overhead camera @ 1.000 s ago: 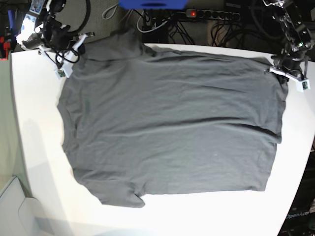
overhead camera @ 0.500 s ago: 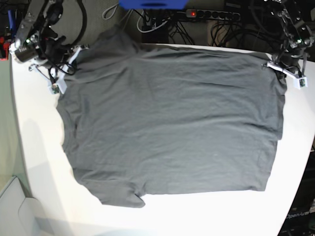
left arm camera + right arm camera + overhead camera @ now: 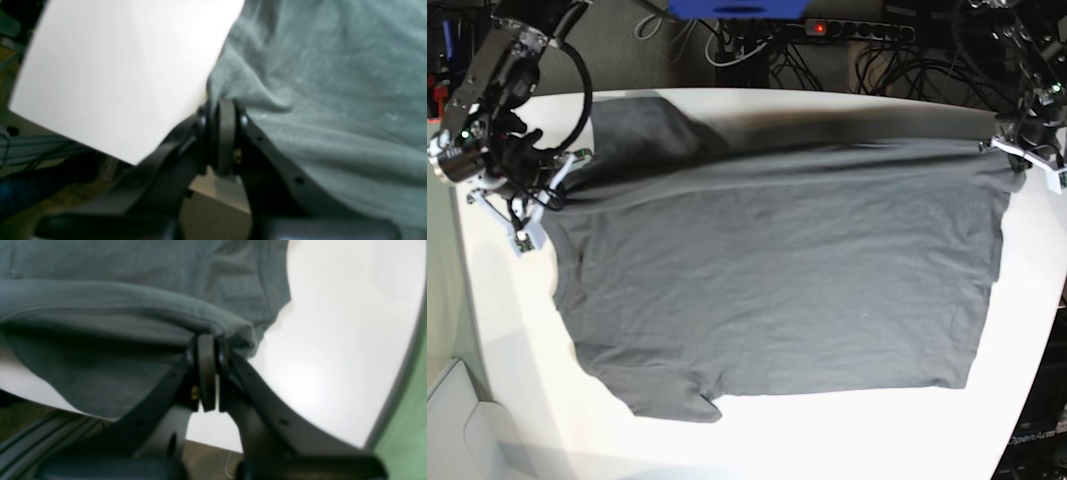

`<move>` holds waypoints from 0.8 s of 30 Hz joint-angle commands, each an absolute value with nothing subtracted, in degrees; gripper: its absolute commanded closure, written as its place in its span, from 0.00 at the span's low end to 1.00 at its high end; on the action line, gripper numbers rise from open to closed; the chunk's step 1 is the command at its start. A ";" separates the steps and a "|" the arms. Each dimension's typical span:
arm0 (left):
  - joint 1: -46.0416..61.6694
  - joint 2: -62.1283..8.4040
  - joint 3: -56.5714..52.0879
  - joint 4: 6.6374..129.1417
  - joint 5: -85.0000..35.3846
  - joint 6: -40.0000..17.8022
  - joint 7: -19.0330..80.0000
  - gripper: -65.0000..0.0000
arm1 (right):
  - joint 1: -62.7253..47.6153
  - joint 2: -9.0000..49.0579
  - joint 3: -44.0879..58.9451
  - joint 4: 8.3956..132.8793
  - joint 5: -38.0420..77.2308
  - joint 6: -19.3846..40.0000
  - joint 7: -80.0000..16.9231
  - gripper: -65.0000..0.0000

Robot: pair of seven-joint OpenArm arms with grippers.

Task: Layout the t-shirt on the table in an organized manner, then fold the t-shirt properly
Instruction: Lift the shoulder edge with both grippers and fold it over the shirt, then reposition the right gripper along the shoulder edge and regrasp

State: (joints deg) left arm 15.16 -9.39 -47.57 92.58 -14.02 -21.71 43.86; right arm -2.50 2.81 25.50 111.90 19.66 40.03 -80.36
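1. Position: the t-shirt (image 3: 777, 280) lies spread across the white desk (image 3: 497, 330), far edge raised taut.
2. Left fingers (image 3: 1027, 152): clamped on the hem corner.
3. Right fingers (image 3: 545, 195): clamped on the shoulder-end edge near the sleeve.
4. Progress: layout appears nearly done; no fold shows yet.
5. Base view: the whole shirt and both arms.
6. Wrist views: pads (image 3: 227, 133) pinching bunched cloth, and pads (image 3: 206, 370) gripping a rolled edge, too small to confirm from the base view.
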 commanded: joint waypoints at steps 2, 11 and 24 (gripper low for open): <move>14.99 -10.24 -48.13 94.02 -14.11 -21.67 43.56 0.94 | -0.84 4.18 24.04 111.60 19.56 40.00 -79.69 1.00; 14.90 -10.24 -47.87 94.11 -14.11 -21.49 43.56 0.94 | 3.74 4.88 20.62 105.27 19.56 40.00 -79.25 1.00; 14.90 -10.24 -47.96 93.67 -14.11 -21.49 43.03 0.94 | 3.65 6.11 17.89 102.55 19.56 40.00 -79.60 0.80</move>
State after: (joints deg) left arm 15.18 -9.37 -47.59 92.92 -13.98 -21.67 44.36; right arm 2.94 5.61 17.78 101.60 18.96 40.03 -79.94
